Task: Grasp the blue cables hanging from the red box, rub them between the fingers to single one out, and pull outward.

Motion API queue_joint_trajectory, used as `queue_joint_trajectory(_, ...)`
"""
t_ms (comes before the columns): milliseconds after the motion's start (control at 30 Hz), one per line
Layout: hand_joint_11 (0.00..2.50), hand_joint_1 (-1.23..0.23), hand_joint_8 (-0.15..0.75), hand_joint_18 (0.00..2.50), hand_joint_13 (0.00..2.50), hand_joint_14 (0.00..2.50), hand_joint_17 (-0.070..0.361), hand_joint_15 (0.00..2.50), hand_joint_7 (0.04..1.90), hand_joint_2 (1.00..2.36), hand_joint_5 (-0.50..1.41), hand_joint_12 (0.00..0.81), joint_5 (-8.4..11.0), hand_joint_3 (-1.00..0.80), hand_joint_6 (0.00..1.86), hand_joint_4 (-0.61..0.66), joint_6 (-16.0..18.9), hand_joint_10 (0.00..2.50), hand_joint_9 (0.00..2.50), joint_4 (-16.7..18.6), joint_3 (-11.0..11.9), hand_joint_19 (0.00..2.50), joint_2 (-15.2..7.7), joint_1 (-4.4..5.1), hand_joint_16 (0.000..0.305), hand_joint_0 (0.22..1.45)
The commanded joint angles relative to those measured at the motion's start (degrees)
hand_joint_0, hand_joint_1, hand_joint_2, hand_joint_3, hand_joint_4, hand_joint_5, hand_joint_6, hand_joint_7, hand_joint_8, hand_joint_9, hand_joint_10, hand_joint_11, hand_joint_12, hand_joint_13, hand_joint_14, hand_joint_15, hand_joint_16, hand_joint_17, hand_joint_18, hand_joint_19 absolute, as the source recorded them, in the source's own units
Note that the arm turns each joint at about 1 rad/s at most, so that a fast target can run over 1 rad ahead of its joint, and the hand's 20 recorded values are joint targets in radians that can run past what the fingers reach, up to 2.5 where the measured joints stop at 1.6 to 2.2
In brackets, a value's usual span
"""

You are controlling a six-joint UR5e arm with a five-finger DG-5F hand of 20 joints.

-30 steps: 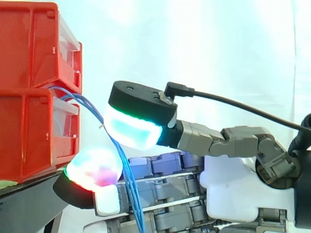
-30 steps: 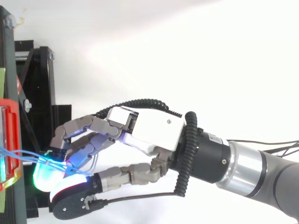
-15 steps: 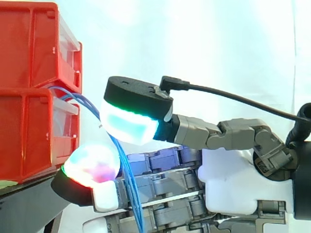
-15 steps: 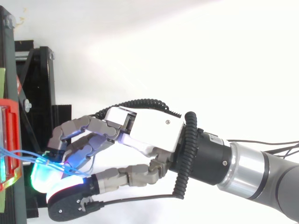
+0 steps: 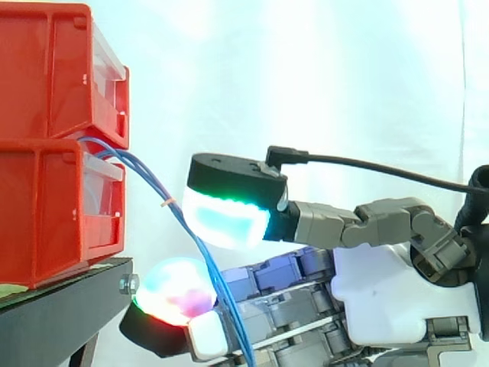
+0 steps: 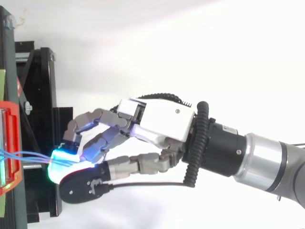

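Note:
Several thin blue cables (image 5: 145,172) come out between the two stacked red bins (image 5: 46,214) and arc down to the right. They run in between the thumb's cyan-green pad (image 5: 225,219) above and a finger's pink-green pad (image 5: 174,288) below. My hand (image 6: 162,124) reaches in from the right, and its curled fingers and thumb pinch the cables a short way off the bin front. From above, the blue cables (image 6: 28,157) stretch from the red bin (image 6: 12,143) straight to the glowing fingertips (image 6: 62,158). Below the pinch, the cables hang on out of the view.
The bins sit on a black stand (image 5: 53,313), whose frame (image 6: 40,95) lies just left of the fingertips in the top view. A white curtain is behind everything. A small tan tie (image 5: 164,203) sits on the cables near the thumb.
My hand has drawn back to the right, away from the bins, and sits lower in the side view. The cables between bin and fingertips now span a longer stretch.

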Motion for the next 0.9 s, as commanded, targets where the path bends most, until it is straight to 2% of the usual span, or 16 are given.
queue_joint_trajectory(0, 0.64, -0.63, 0.222, 0.62, 0.83, 0.02, 0.094, 0.57, 0.98, 1.00, -0.12, 0.303, -0.91, -0.43, 0.72, 0.13, 1.4, 0.02, 1.05, -1.5, 0.0, 0.52, 0.1, -0.66, 0.042, 0.55)
queue_joint_trajectory(167, 0.64, -0.63, 0.214, 0.61, 0.83, 0.02, 0.094, 0.58, 1.12, 1.01, -0.10, 0.300, -1.26, -0.43, 0.61, 0.14, 1.2, 0.02, 1.07, -1.8, 0.0, 0.53, 0.9, -1.01, 0.042, 0.55)
queue_joint_trajectory(500, 0.64, -0.62, 0.216, 0.62, 0.84, 0.02, 0.095, 0.58, 1.23, 1.01, -0.08, 0.301, -2.67, -0.42, 0.55, 0.14, 0.9, 0.02, 1.09, -1.8, 0.8, 0.52, 1.2, -1.62, 0.042, 0.54)
queue_joint_trajectory(667, 0.65, -0.63, 0.211, 0.62, 0.85, 0.02, 0.093, 0.58, 1.23, 1.01, -0.08, 0.298, -3.63, -0.39, 0.57, 0.12, 0.9, 0.02, 1.10, -3.2, 1.9, 0.53, 1.4, -1.97, 0.042, 0.56)
queue_joint_trajectory(767, 0.65, -0.63, 0.205, 0.62, 0.85, 0.02, 0.093, 0.58, 1.22, 1.01, -0.08, 0.297, -3.90, -0.39, 0.57, 0.13, 1.1, 0.02, 1.10, -4.8, 2.2, 0.54, 1.4, -1.97, 0.041, 0.56)
queue_joint_trajectory(867, 0.65, -0.64, 0.210, 0.62, 0.84, 0.02, 0.093, 0.59, 1.23, 1.01, -0.08, 0.297, -3.90, -0.37, 0.57, 0.12, 1.0, 0.02, 1.10, -4.8, 2.2, 0.53, 1.4, -1.71, 0.041, 0.57)
